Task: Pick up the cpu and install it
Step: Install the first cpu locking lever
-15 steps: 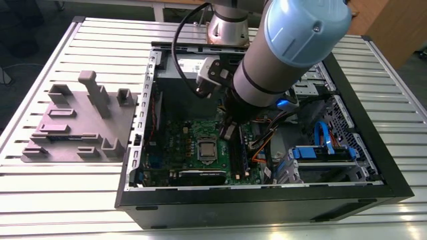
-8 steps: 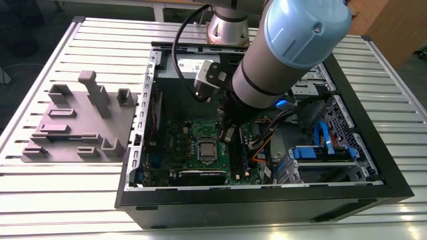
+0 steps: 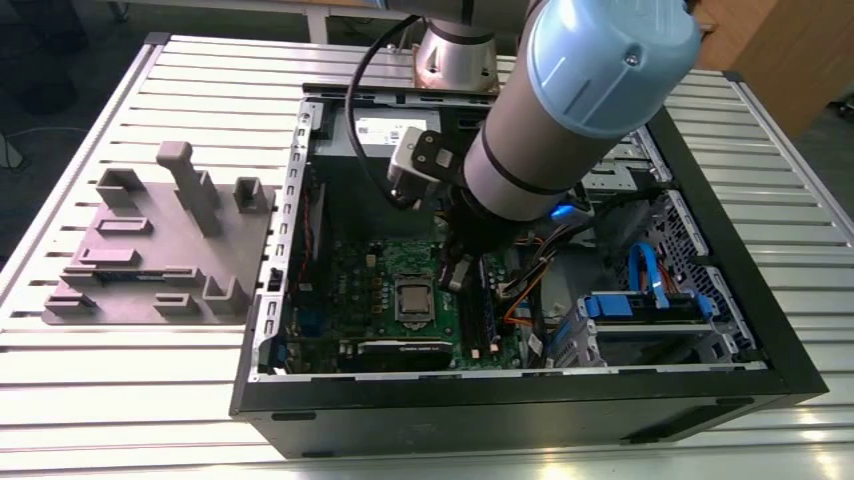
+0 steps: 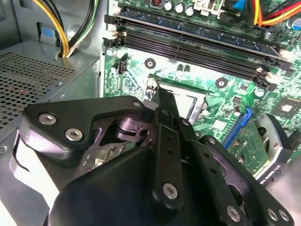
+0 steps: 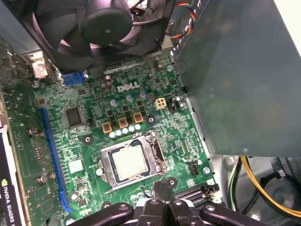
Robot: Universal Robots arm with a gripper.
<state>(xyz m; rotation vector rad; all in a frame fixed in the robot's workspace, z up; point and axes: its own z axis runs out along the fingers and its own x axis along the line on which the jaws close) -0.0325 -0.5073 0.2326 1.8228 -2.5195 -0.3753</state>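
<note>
The cpu [image 5: 129, 162], a small square chip with a pale silvery top, lies flat inside the metal-framed socket [image 5: 107, 165] on the green motherboard [image 5: 84, 141]. In the exterior view the cpu [image 3: 415, 299] sits mid-board inside the open computer case. My gripper [image 5: 163, 186] hangs just beside the socket's edge, a little above the board, its fingers drawn together with nothing between them. In the second wrist view the gripper [image 4: 164, 96] points down at the socket frame [image 4: 188, 101], which its black linkage partly hides. From outside, my gripper [image 3: 454, 272] is at the socket's right.
A grey power-supply box [image 5: 244, 70] stands close beside the socket, and a black fan [image 5: 106, 23] overhangs the board. Memory slots [image 4: 188, 40], a graphics card [image 3: 400, 352] and blue cables [image 3: 643, 270] crowd the case. A grey fixture board [image 3: 160, 250] lies on the table at the exterior view's left.
</note>
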